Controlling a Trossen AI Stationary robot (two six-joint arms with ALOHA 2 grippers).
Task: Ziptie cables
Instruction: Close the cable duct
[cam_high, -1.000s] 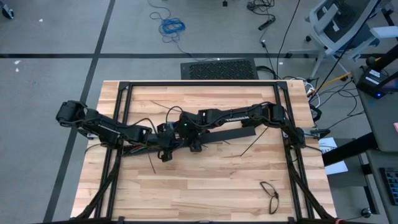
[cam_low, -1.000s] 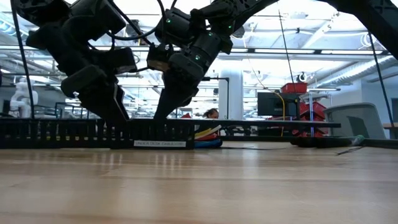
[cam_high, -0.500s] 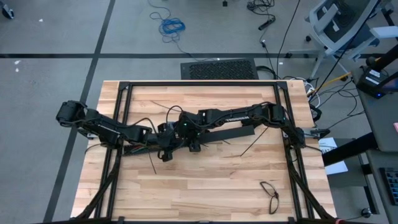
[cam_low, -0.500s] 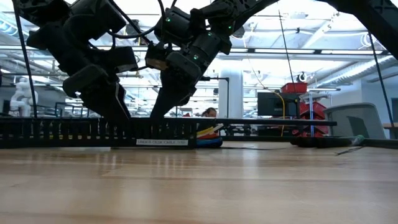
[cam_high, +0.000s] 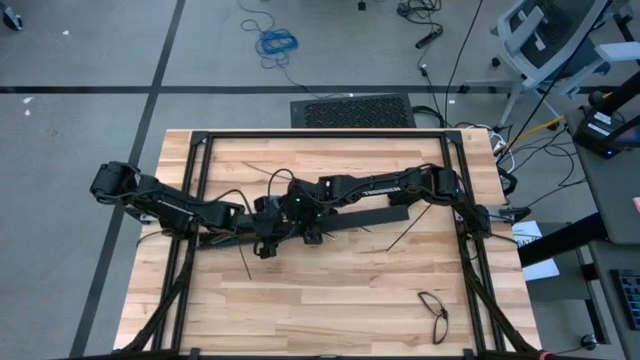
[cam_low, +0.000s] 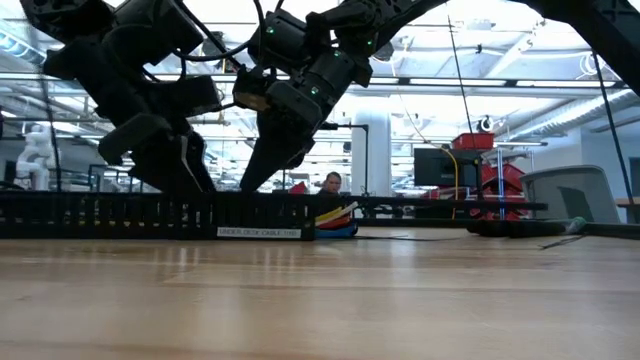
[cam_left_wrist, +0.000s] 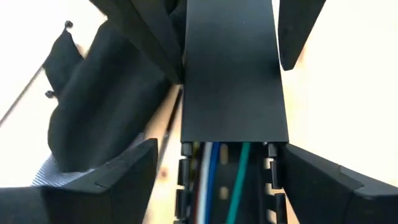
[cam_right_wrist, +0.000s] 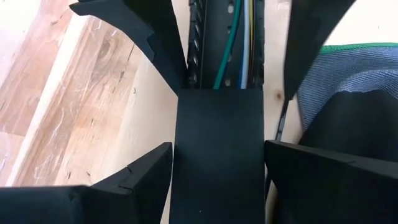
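Note:
A long black slotted bar (cam_high: 385, 214) lies across the middle of the table, part of it closed by a flat black cover (cam_right_wrist: 217, 155). The cables (cam_left_wrist: 219, 180), green, blue and white, run inside its open stretch (cam_right_wrist: 231, 43); more coloured ones show at its end (cam_low: 335, 216). My right gripper (cam_right_wrist: 219, 186) (cam_low: 262, 170) is shut on the cover. Facing it along the bar, my left gripper (cam_left_wrist: 214, 186) (cam_low: 168, 168) stands open, one finger on each side of the open stretch, just short of the cover's end. My right gripper pinches the cover by its two long edges (cam_right_wrist: 177, 162) between its two fingers, close to the cover's end. The fingers (cam_right_wrist: 134, 180) slant down from above and straddle the bar. The cover sits on the bar, which rests on the table.
Thin straight black strips lie loose on the wood (cam_high: 244, 264) (cam_high: 402, 238). A small black loop (cam_high: 433, 311) lies near the front right corner. Black frame rails (cam_high: 195, 190) run along the table's sides and far edge.
My left gripper has opened: in the low view its two fingers now stand apart over the bar where they were close together. Neither arm has shifted, and the bar stays on the table.

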